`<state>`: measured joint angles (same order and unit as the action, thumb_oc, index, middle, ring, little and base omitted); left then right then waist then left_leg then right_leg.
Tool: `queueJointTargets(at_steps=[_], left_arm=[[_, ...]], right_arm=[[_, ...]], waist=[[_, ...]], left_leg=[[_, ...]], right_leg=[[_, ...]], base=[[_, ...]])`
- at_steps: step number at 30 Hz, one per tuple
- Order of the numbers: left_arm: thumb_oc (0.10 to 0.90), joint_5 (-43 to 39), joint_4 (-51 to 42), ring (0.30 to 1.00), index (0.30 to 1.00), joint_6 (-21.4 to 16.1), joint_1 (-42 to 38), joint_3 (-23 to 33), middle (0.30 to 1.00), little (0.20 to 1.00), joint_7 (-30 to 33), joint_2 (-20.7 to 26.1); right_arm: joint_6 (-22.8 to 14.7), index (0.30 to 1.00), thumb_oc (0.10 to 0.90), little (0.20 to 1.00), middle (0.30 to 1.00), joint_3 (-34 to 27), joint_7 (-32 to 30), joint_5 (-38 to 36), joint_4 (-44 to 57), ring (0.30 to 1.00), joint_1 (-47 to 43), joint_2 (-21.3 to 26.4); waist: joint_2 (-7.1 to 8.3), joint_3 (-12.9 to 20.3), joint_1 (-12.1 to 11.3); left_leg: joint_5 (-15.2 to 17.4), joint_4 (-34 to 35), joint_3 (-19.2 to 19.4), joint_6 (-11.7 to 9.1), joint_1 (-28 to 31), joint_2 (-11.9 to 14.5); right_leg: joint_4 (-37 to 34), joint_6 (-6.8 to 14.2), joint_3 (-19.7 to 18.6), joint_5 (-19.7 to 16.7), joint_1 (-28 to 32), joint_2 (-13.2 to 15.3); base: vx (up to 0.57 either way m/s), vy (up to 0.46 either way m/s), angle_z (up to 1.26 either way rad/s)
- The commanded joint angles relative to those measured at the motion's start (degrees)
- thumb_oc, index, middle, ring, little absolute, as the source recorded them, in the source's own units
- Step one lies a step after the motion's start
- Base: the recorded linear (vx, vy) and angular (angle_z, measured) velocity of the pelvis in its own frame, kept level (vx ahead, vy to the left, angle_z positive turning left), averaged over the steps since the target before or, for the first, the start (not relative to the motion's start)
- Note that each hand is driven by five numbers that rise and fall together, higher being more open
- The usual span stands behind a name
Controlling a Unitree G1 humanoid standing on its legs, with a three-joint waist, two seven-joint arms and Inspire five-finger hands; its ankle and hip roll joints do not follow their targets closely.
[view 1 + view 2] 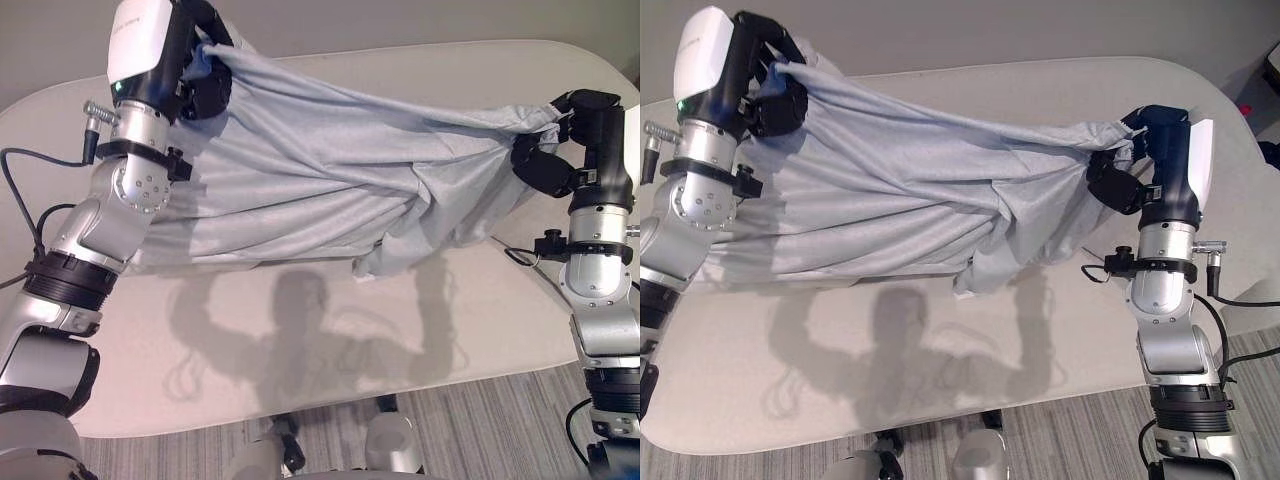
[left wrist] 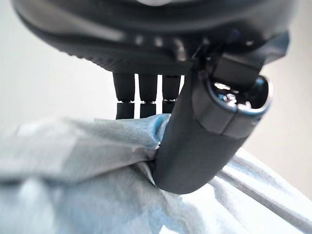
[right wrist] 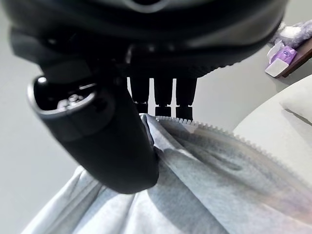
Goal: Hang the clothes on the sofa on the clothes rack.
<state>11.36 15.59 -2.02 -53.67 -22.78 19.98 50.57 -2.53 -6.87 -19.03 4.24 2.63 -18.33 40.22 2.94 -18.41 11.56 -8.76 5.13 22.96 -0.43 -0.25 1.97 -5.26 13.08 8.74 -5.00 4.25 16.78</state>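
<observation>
- garment: a pale grey-blue piece of clothing, stretched between the two robot hands above the sofa; its upper edge runs taut from one robot hand to the other, while the lower part sags in folds, and a loose fold hangs lowest near the middle
- left robot hand: raised at the far left corner of the garment, fingers and thumb curled round a bunch of cloth; the left wrist view shows the thumb pressed against the gathered fabric
- right robot hand: at the opposite end, likewise clenched on a gathered bunch of cloth; in the right wrist view the thumb pins the fabric, and a toothed edge like a zip runs along the garment's border
- sofa: a cream cushion, bare in front of the garment; whether the lowest folds touch the cushion cannot be told
- progress, as judged: the pick-up stage appears largely done, since the garment is held at both ends and spread out; carrying it to the clothes rack and hanging it there are not yet done
- what could hinder: the sagging middle may drag on the sofa unless lifted higher
</observation>
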Motion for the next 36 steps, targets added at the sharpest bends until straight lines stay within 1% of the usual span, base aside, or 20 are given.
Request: queueJointTargets(at_steps=[1,2,3,4,7,10,13,14,15,17,18,19,22,24,25,26,31,36], left_arm=[[0.4,-4.8,0.0,0.3,0.3,-6.2,-17.1,5.7,0.3,0.3,12.1,-0.3],[0.4,-5.1,0.1,0.3,0.3,-6.4,-20.1,4.3,0.3,0.3,12.7,0.1],[0.4,-5.1,0.2,0.3,0.3,-6.4,-20.4,4.1,0.3,0.3,12.7,0.1],[0.4,-5.5,0.8,0.3,0.3,-6.4,-22.6,2.8,0.3,0.3,12.8,0.4],[0.4,-6.1,1.7,0.3,0.3,-6.5,-25.3,1.3,0.3,0.3,13.1,0.4],[0.4,-5.7,2.1,0.3,0.3,-6.5,-25.8,0.7,0.3,0.3,12.8,0.6],[0.4,-3.0,3.5,0.3,0.3,-5.6,-24.2,0.3,0.3,0.3,11.3,2.0],[0.4,-2.2,5.1,0.3,0.3,-5.0,-22.2,0.2,0.3,0.3,9.2,2.2],[0.4,-2.2,5.1,0.3,0.3,-5.0,-22.1,0.2,0.3,0.3,9.1,2.1],[0.4,-2.1,6.2,0.3,0.3,-5.6,-19.7,-0.7,0.3,0.3,5.5,2.0],[0.4,-2.1,6.2,0.3,0.3,-5.6,-19.7,-0.7,0.3,0.3,5.5,2.0],[0.4,-0.6,6.4,0.3,0.3,-6.1,-16.1,-1.3,0.3,0.3,2.4,1.6],[0.4,0.7,5.5,0.3,0.3,-6.6,-7.4,1.6,0.3,0.3,-0.2,-0.5],[0.4,1.3,5.5,0.3,0.3,-6.4,-1.8,4.0,0.3,0.3,-0.7,-2.9],[0.4,3.1,6.8,0.3,0.3,-5.8,1.0,4.8,0.3,0.3,-0.4,-4.1],[0.4,3.2,6.8,0.3,0.3,-5.8,1.3,5.0,0.3,0.3,-0.3,-4.1],[0.4,6.9,9.9,0.3,0.3,-4.6,7.9,5.9,0.3,0.3,-0.2,-6.3],[0.4,9.1,11.6,0.3,0.3,-4.1,11.0,6.4,0.3,0.3,-0.4,-7.1]], right_arm=[[-4.7,0.3,0.4,0.3,0.3,-1.3,-5.2,3.7,3.9,0.3,-1.3,5.6],[-4.5,0.3,0.4,0.3,0.3,-1.1,-5.5,4.0,3.8,0.3,-1.8,6.0],[-4.5,0.3,0.4,0.3,0.3,-1.1,-5.5,4.0,3.7,0.3,-1.9,6.0],[-4.4,0.3,0.4,0.3,0.3,-0.8,-5.7,4.2,3.4,0.3,-2.2,6.2],[-4.4,0.3,0.4,0.3,0.3,-1.1,-5.7,4.3,3.3,0.3,-2.2,6.1],[-4.7,0.3,0.4,0.3,0.3,-1.7,-5.7,3.8,3.2,0.3,-1.8,5.9],[-5.3,0.3,0.4,0.3,0.3,-2.0,-4.4,3.5,3.6,0.3,-0.6,5.6],[-5.3,0.3,0.4,0.3,0.3,-1.9,-3.6,3.4,3.4,0.3,0.1,5.6],[-5.3,0.3,0.4,0.3,0.3,-1.9,-3.6,3.4,3.4,0.3,0.1,5.6],[-5.3,0.3,0.4,0.3,0.3,-1.9,-2.3,2.6,3.5,0.3,0.6,5.8],[-5.3,0.3,0.4,0.3,0.3,-1.9,-2.3,2.6,3.5,0.3,0.6,5.8],[-5.5,0.3,0.4,0.3,0.3,-1.9,-1.4,2.0,3.5,0.3,0.8,5.3],[-5.4,0.3,0.4,0.3,0.3,-2.2,-0.3,1.6,3.4,0.3,1.3,4.5],[-5.3,0.3,0.4,0.3,0.3,-2.0,-0.1,1.5,3.3,0.3,1.4,4.1],[-5.4,0.3,0.4,0.3,0.3,-1.3,-0.1,1.3,3.2,0.3,1.4,3.7],[-5.5,0.3,0.4,0.3,0.3,-1.2,-0.1,1.3,3.2,0.3,1.4,3.8],[-5.7,0.3,0.4,0.3,0.3,-0.3,0.3,0.1,3.5,0.3,2.6,2.9],[-6.0,0.3,0.4,0.3,0.3,0.4,0.9,0.1,3.9,0.3,3.8,2.1]], waist=[[-2.44,17.7,-1.8],[-2.77,18.2,-1.6],[-2.73,18.2,-1.6],[-3.05,18.6,-1.3],[-3.3,18.8,-1.1],[-3.61,19.0,-0.9],[-3.65,19.0,-0.9],[-3.62,18.8,-0.9],[-3.64,18.9,-0.9],[-3.57,18.7,-0.9],[-3.58,18.7,-0.9],[-3.34,18.3,-1.1],[-2.88,17.9,-1.3],[-2.72,17.7,-1.3],[-2.7,17.5,-1.3],[-2.8,17.6,-1.2],[-2.45,16.2,-0.9],[-2.18,15.5,-0.8]], left_leg=[[12.6,-0.1,-4.0,-4.1,7.6,3.7],[12.7,-0.1,-3.7,-4.2,8.0,3.8],[12.7,-0.1,-3.7,-4.2,8.0,3.9],[12.8,-0.1,-3.5,-4.2,8.5,3.9],[13.0,-0.1,-3.2,-4.2,9.1,4.0],[12.9,-0.1,-3.1,-4.2,9.4,4.1],[13.0,-0.1,-3.0,-4.3,9.9,4.3],[12.9,-0.1,-2.9,-4.4,10.0,4.4],[12.9,-0.1,-2.9,-4.4,10.0,4.4],[12.8,-0.1,-3.0,-4.5,10.0,4.6],[12.8,-0.1,-3.0,-4.5,10.0,4.6],[12.6,-0.1,-3.0,-4.6,9.9,4.7],[12.7,-0.1,-3.1,-4.7,9.9,4.9],[12.7,-0.1,-3.1,-4.7,9.9,5.0],[12.6,-0.1,-3.0,-4.8,9.9,5.1],[12.7,-0.1,-2.9,-4.8,9.9,5.1],[12.4,-0.1,-2.9,-5.0,9.3,5.4],[12.3,-0.1,-2.6,-5.1,8.5,5.7]], right_leg=[[0.3,-0.9,1.1,-2.4,-2.2,-2.0],[0.3,-1.0,0.9,-2.2,-1.9,-2.2],[0.3,-1.0,0.9,-2.2,-1.9,-2.2],[0.3,-1.0,0.7,-2.0,-1.6,-2.4],[0.3,-1.0,0.6,-1.8,-1.2,-2.6],[0.4,-1.2,0.6,-1.5,-0.9,-2.7],[0.4,-1.4,0.8,-1.1,-0.4,-2.8],[0.4,-1.5,0.9,-1.0,-0.1,-2.9],[0.4,-1.5,0.9,-1.0,-0.1,-2.9],[0.4,-1.6,1.1,-0.9,0.0,-3.0],[0.4,-1.6,1.2,-0.9,0.0,-3.0],[0.5,-1.7,1.4,-0.8,0.1,-3.0],[0.4,-1.9,1.4,-0.6,0.2,-3.1],[0.3,-2.1,1.3,-0.4,0.2,-3.2],[0.3,-2.2,1.3,-0.4,0.2,-3.3],[0.3,-2.2,1.3,-0.4,0.2,-3.3],[0.3,-2.4,0.9,-0.4,-0.8,-3.6],[0.3,-2.4,0.7,-0.4,-1.5,-3.7]], base=[[0.02,-0.044,0.0],[0.01,-0.034,-0.01],[0.01,-0.04,-0.01],[0.0,0.0,0.0],[0.0,0.0,0.0],[0.01,-0.009,-0.03],[0.01,-0.006,-0.02],[0.0,0.0,0.0],[0.0,0.0,0.0],[0.0,0.0,0.0],[0.0,0.0,0.0],[0.0,0.0,0.0],[0.0,-0.01,0.01],[0.0,0.0,0.0],[0.02,-0.013,0.05],[0.02,-0.012,0.07],[0.0,-0.001,0.01],[0.0,0.0,0.0]])
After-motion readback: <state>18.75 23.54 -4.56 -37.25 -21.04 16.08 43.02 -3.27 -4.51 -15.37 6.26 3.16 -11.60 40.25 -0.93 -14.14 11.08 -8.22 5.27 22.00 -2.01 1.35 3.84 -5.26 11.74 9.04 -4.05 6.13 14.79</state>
